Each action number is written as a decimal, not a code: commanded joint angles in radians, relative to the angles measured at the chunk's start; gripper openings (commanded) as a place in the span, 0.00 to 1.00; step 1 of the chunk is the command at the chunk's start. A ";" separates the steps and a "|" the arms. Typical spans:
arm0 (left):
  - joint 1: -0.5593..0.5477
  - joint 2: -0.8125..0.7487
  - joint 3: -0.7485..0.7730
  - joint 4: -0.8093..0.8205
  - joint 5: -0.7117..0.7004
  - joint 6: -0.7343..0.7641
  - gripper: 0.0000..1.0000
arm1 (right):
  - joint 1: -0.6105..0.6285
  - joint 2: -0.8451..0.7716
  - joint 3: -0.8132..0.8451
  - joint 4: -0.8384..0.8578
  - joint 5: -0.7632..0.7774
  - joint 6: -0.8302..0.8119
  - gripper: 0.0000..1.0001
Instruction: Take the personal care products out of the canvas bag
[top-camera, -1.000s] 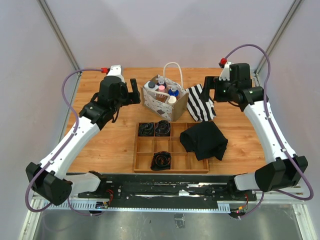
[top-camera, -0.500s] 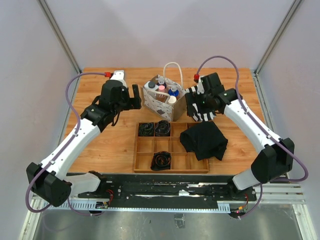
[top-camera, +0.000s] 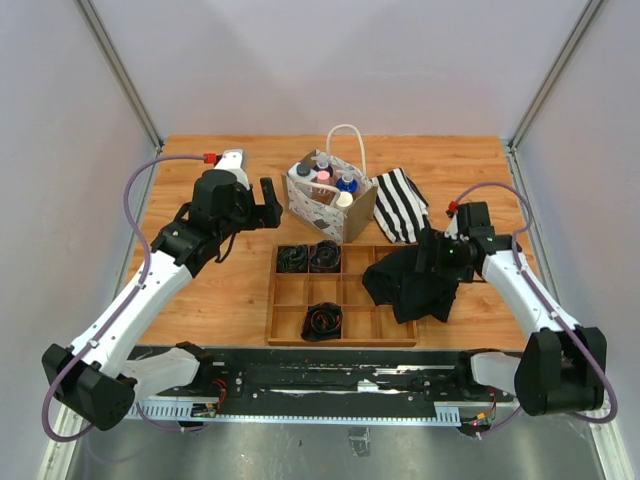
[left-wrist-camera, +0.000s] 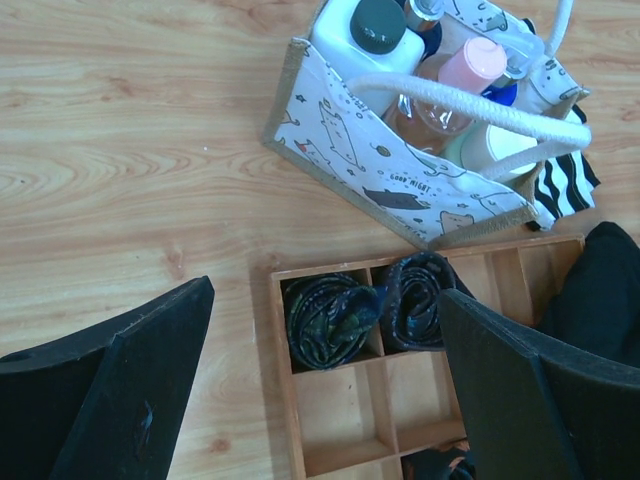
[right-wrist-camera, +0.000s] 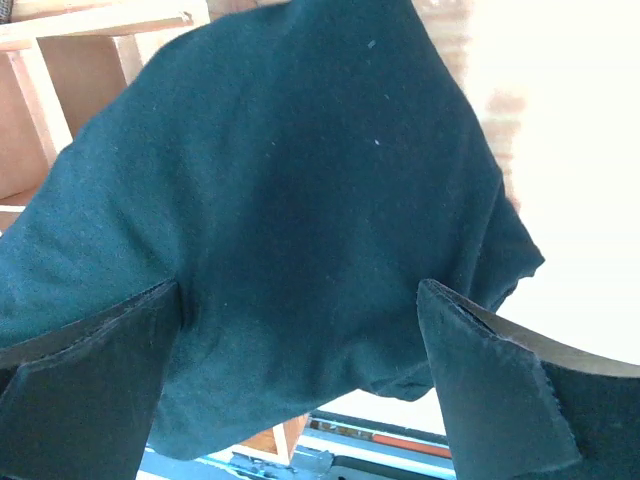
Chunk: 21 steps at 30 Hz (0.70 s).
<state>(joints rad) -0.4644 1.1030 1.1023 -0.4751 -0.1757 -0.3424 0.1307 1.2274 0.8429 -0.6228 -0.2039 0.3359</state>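
Observation:
The canvas bag stands upright at the back middle of the table, its rope handle looped above. Personal care products stick out of its top. In the left wrist view the bag holds a white squarish bottle with a dark cap, a clear pinkish bottle with a pink cap and a pale-capped one. My left gripper hangs open just left of the bag, with nothing between its fingers. My right gripper is open low over a black cloth.
A wooden divided tray lies in front of the bag, with dark rolled coils in its back cells and one in front. The black cloth covers the tray's right end. A striped cloth lies right of the bag.
My right arm has swung away from the bag's right side, forward and down over the black cloth. The left gripper has shifted only slightly beside the bag. Both stay open.

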 joint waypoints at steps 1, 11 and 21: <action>0.003 -0.037 -0.012 -0.005 0.022 -0.002 1.00 | -0.090 -0.103 -0.092 0.033 -0.128 0.062 0.98; 0.002 -0.033 -0.051 0.023 0.066 -0.024 1.00 | -0.124 -0.285 -0.113 0.081 -0.243 0.150 0.98; 0.003 -0.030 -0.052 0.031 0.090 -0.036 1.00 | -0.122 0.021 -0.150 0.060 -0.163 0.118 0.98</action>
<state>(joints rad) -0.4641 1.0733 1.0489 -0.4706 -0.1020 -0.3733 0.0181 1.1301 0.7147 -0.5018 -0.4850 0.4778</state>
